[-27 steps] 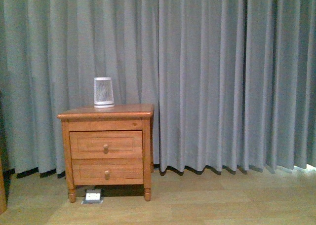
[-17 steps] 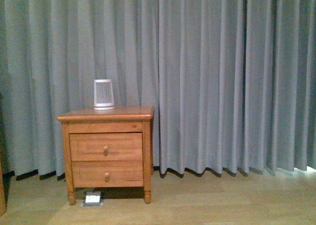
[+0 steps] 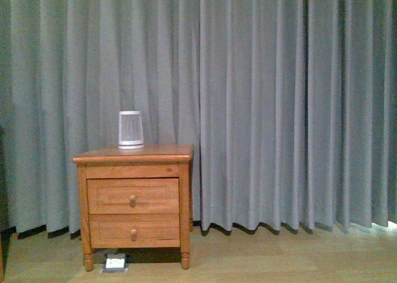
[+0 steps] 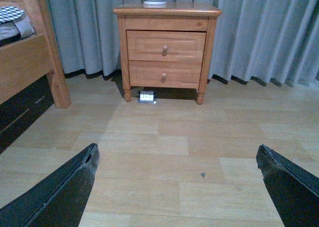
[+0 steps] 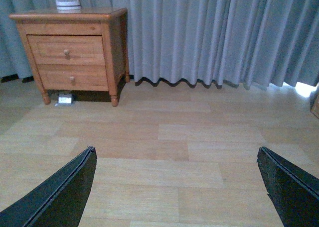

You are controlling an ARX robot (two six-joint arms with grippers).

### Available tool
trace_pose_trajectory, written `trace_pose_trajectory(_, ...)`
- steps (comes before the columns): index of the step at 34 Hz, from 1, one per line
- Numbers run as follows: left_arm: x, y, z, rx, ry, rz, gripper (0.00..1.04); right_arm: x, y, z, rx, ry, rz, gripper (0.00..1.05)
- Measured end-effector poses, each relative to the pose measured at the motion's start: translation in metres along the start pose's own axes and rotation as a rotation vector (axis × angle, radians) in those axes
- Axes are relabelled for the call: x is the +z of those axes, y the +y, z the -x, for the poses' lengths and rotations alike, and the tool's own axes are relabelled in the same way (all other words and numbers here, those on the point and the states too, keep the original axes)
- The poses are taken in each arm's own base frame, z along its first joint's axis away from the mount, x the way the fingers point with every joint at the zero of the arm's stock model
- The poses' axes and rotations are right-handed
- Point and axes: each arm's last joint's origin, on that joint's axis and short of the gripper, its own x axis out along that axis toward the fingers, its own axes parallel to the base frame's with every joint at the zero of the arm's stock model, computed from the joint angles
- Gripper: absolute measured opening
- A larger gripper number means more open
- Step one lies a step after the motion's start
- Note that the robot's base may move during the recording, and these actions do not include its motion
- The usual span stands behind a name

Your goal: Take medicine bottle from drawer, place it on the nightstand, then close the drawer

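While both my arms hang over the pale plank floor (image 4: pixel 164 147), the one nightstand (image 3: pixel 133 199) stands well apart from them, against the grey curtain (image 3: pixel 279 109). My left gripper (image 4: pixel 177 148) shows two dark fingers (image 4: pixel 60 192), spread wide with only floor between them. My right gripper (image 5: pixel 176 150) shows the same: two fingers (image 5: pixel 60 192), wide apart and holding nothing.

The nightstand has two drawers, each with one small round knob. The drawer (image 3: pixel 133 196) on top is pushed in flush with the cabinet front, its knob (image 3: pixel 132 200) facing me. The lower drawer (image 3: pixel 134 231) is closed as well. Two turned front feet show; the rear ones I cannot make out.

On the top sits one white-grey ribbed device (image 3: pixel 131 130), upright, toward the back and left of centre. One small white socket plate (image 3: pixel 115 262) lies on the floor under the cabinet, near its left front foot. The left wrist view also takes in one wooden bed frame (image 4: pixel 30 62) beside the nightstand, with the curtain between them.

The medicine bottle shows in none of the three views, so I cannot tell where it lies.
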Motion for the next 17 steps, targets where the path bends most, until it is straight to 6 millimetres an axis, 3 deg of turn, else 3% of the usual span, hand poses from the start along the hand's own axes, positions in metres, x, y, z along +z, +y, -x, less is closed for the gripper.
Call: trace_pose_trajectory(17, 0.0, 0.0, 0.0, 0.0, 0.0, 0.0, 0.98, 0.0, 0.0, 0.0, 0.0, 0.0, 0.0, 0.98)
